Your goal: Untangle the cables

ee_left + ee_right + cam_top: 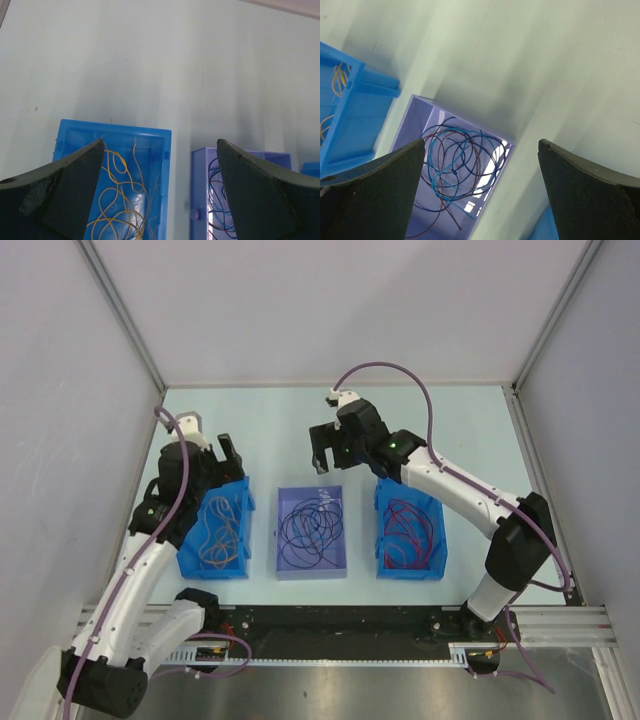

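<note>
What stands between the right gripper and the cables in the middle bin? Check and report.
Nothing visible. The right gripper hangs open above the far end of the lilac bin, which has no lid. The dark cables lie loose inside, bare from above. Only the bin's walls ring them.

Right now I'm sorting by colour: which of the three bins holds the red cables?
The blue bin on the right. Its red cables set it apart: the lavender middle bin holds dark cables, the left blue bin orange-tan cables.
</note>
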Controlling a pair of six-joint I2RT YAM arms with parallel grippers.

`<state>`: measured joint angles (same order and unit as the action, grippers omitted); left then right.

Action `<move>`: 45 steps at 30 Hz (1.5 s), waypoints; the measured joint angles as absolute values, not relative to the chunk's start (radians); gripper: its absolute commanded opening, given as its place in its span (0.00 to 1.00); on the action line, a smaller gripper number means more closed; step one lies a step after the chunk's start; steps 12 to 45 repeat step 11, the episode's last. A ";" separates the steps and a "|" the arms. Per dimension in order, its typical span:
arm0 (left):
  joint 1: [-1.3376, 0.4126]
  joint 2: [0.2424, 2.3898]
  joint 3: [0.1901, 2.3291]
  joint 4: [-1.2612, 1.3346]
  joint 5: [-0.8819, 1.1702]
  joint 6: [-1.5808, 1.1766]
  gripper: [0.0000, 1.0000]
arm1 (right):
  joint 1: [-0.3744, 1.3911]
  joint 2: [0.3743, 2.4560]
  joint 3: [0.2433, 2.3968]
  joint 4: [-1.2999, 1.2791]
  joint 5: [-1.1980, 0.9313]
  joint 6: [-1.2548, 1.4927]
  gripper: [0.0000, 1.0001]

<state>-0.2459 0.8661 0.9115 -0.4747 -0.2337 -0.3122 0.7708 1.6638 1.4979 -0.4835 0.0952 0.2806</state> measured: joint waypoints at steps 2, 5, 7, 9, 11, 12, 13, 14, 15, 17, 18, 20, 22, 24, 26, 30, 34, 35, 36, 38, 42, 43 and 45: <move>-0.246 0.864 0.912 -0.475 -0.234 -0.312 1.00 | 0.770 1.664 1.498 -0.478 0.076 0.284 1.00; -0.246 0.863 0.911 -0.475 -0.234 -0.312 1.00 | 0.770 1.664 1.498 -0.474 0.057 0.288 1.00; -0.246 0.863 0.911 -0.475 -0.234 -0.312 1.00 | 0.770 1.664 1.498 -0.474 0.049 0.288 1.00; -0.246 0.863 0.910 -0.475 -0.234 -0.312 1.00 | 0.770 1.664 1.498 -0.474 0.039 0.288 1.00; -0.246 0.863 0.910 -0.475 -0.234 -0.312 1.00 | 0.768 1.664 1.497 -0.472 0.019 0.287 1.00; -0.246 0.863 0.910 -0.475 -0.234 -0.312 1.00 | 0.768 1.664 1.497 -0.472 0.019 0.287 1.00; -0.246 0.863 0.910 -0.475 -0.234 -0.312 1.00 | 0.768 1.664 1.497 -0.472 0.019 0.287 1.00; -0.246 0.863 0.910 -0.475 -0.234 -0.312 1.00 | 0.768 1.664 1.497 -0.472 0.019 0.287 1.00; -0.246 0.863 0.910 -0.475 -0.234 -0.312 1.00 | 0.768 1.664 1.497 -0.472 0.019 0.287 1.00; -0.246 0.863 0.910 -0.475 -0.234 -0.312 1.00 | 0.768 1.664 1.497 -0.472 0.019 0.287 1.00; -0.246 0.863 0.910 -0.475 -0.234 -0.312 1.00 | 0.768 1.664 1.497 -0.472 0.019 0.287 1.00; -0.246 0.863 0.910 -0.475 -0.234 -0.312 1.00 | 0.768 1.664 1.497 -0.472 0.019 0.287 1.00; -0.246 0.863 0.910 -0.475 -0.234 -0.312 1.00 | 0.768 1.664 1.497 -0.472 0.019 0.287 1.00; -0.246 0.863 0.910 -0.475 -0.234 -0.312 1.00 | 0.768 1.664 1.497 -0.472 0.019 0.287 1.00; -0.246 0.863 0.910 -0.475 -0.234 -0.312 1.00 | 0.768 1.664 1.497 -0.472 0.019 0.287 1.00; -0.246 0.863 0.910 -0.475 -0.234 -0.312 1.00 | 0.768 1.664 1.497 -0.472 0.019 0.287 1.00; -0.246 0.863 0.910 -0.475 -0.234 -0.312 1.00 | 0.768 1.664 1.497 -0.472 0.019 0.287 1.00; -0.246 0.863 0.910 -0.475 -0.234 -0.312 1.00 | 0.768 1.664 1.497 -0.472 0.019 0.287 1.00; -0.246 0.863 0.910 -0.475 -0.234 -0.312 1.00 | 0.768 1.664 1.497 -0.472 0.019 0.287 1.00; -0.246 0.863 0.910 -0.475 -0.234 -0.312 1.00 | 0.768 1.664 1.497 -0.472 0.019 0.287 1.00; -0.246 0.863 0.910 -0.475 -0.234 -0.312 1.00 | 0.768 1.664 1.497 -0.472 0.019 0.287 1.00; -0.246 0.863 0.910 -0.475 -0.234 -0.312 1.00 | 0.768 1.664 1.497 -0.472 0.019 0.287 1.00; -0.246 0.863 0.910 -0.475 -0.234 -0.312 1.00 | 0.768 1.664 1.497 -0.472 0.019 0.287 1.00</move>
